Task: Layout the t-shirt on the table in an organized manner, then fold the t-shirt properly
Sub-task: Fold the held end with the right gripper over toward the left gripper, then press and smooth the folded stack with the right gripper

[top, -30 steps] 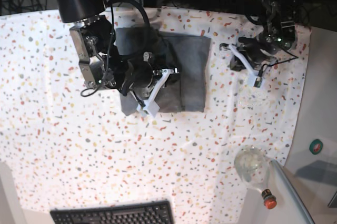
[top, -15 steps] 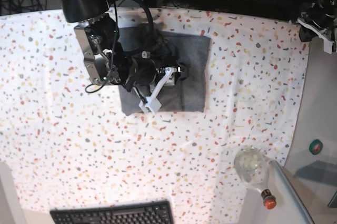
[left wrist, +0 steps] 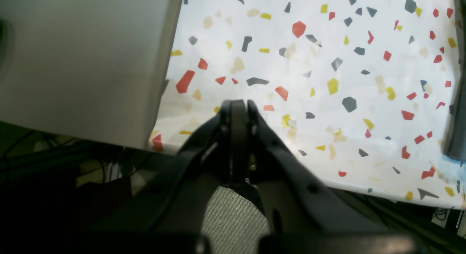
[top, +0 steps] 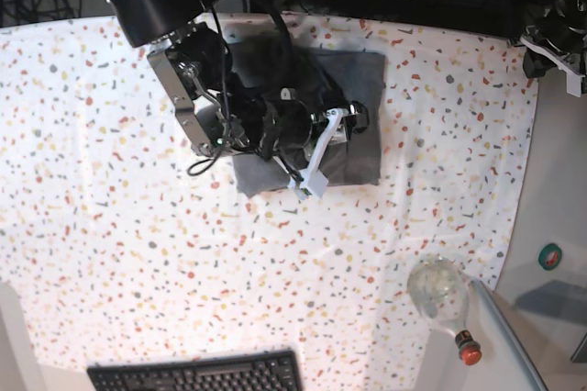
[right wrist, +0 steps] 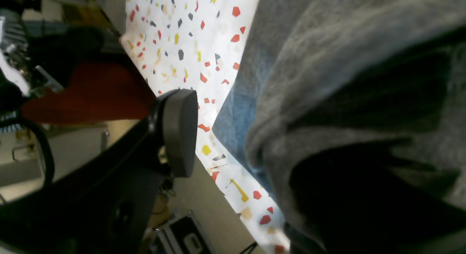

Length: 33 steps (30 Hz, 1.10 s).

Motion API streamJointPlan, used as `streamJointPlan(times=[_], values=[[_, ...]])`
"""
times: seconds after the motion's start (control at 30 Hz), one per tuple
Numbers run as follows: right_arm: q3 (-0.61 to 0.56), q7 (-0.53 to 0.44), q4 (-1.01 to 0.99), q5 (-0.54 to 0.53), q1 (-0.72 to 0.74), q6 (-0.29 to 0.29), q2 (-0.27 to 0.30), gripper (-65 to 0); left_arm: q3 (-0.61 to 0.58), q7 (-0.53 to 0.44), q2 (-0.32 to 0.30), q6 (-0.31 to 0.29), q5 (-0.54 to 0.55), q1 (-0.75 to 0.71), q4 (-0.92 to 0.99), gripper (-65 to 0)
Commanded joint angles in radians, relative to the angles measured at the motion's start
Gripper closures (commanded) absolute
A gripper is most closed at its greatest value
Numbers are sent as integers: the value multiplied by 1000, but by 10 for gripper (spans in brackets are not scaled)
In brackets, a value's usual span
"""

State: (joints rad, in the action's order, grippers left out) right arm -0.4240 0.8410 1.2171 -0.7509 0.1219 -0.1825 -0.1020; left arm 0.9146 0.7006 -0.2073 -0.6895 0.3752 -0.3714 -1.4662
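The grey t-shirt (top: 359, 102) lies as a folded rectangle on the speckled table (top: 110, 226), at the back middle. My right gripper (top: 328, 143) is at the right-hand middle part of the shirt, its dark fingers spread open. In the right wrist view one dark finger pad (right wrist: 178, 133) stands clear of the t-shirt (right wrist: 327, 75), with tablecloth showing between them. Bunched cloth hides the other finger. My left gripper (top: 553, 45) is at the table's far right corner, away from the shirt. In its wrist view its fingers (left wrist: 236, 108) are pressed together with nothing between them.
A clear glass bottle (top: 438, 290) with a red cap lies at the front right. A black keyboard (top: 197, 374) sits at the front edge. A grey panel (left wrist: 83, 61) borders the table beside the left gripper. Cables and equipment line the back edge.
The right gripper opened and moved right, and the folded shirt shifted right with it. The left arm withdrew from beside the shirt to the far right corner.
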Motion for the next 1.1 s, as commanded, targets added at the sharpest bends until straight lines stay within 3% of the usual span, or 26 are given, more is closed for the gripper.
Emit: streamJointPlan(times=[0.0,0.13,0.27,0.4,0.6,0.73,0.8,0.83,0.9,0.97,1.07], values=[[-17,-10,26,-22,31,21,-11,-320,5,-14,-17,-9,14,-2,-15,0],[-103,-10,76,-19,51,128,-9,-320,-1,-14,-19,-9,14,-1,-15,0],[-195,-10,92,-17,75,189,-8,-320,-62,-17,-21,-9,14,1,6,0],[-279,-10,86,-17,104,199,-8,-320,-79,-19,-14,-9,14,8,20,0],[-310,-10,180,-17,138,196,-3,-320,-68,-19,-24,-9,14,24,20,0],[-322,1,416,-15,160,203,68,-320,-67,-19,-48,-9,14,25,22,0],[-279,1,485,-15,155,268,137,-318,-45,-19,-57,-9,15,25,38,0],[-255,1,493,-15,147,321,173,-302,-16,-19,-63,-9,15,25,51,0],[-215,-9,482,-15,121,380,239,-191,37,-19,-65,-9,15,27,81,0],[-177,-10,448,-15,97,384,296,0,84,-19,-70,-9,15,27,117,0],[-154,-21,390,-15,69,384,328,0,108,-20,-99,-9,20,27,154,0]])
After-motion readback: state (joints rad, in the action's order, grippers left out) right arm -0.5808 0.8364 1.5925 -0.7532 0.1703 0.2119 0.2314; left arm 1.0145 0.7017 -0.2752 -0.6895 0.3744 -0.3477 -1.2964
